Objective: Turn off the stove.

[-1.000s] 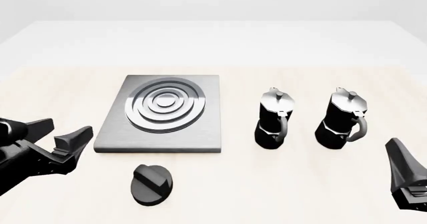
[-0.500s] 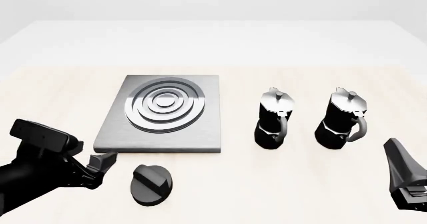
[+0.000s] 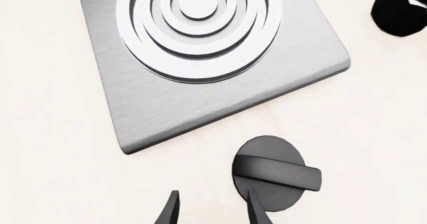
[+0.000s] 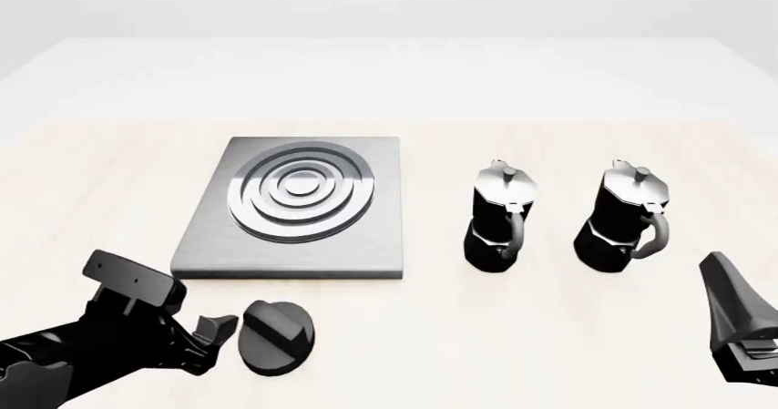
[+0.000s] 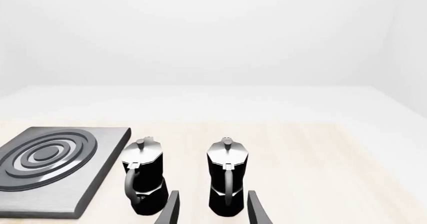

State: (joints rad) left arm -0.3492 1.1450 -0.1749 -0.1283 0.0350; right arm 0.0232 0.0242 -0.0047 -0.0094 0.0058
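The stove is a flat grey metal plate (image 4: pixel 298 210) with silver burner rings (image 4: pixel 297 190), left of centre in the front view. Its round black knob (image 4: pixel 277 336) lies apart on the table in front of the plate. My left gripper (image 4: pixel 217 338) is open and sits just left of the knob, close to its rim. In the left wrist view one fingertip (image 3: pixel 256 212) overlaps the edge of the knob (image 3: pixel 272 177), and the stove plate (image 3: pixel 200 84) lies beyond it. My right gripper (image 4: pixel 733 311) stays open at the front right, holding nothing.
Two black-and-silver moka pots (image 4: pixel 500 218) (image 4: pixel 626 216) stand upright to the right of the stove. The right wrist view shows the pots (image 5: pixel 143 176) (image 5: pixel 227 176) beyond the right gripper (image 5: pixel 212 210), and the stove plate (image 5: pixel 47 176). The pale table ends at the back.
My left arm has swung lower and to the right, bringing its gripper from the table's left side up to the knob. The right arm has not moved.
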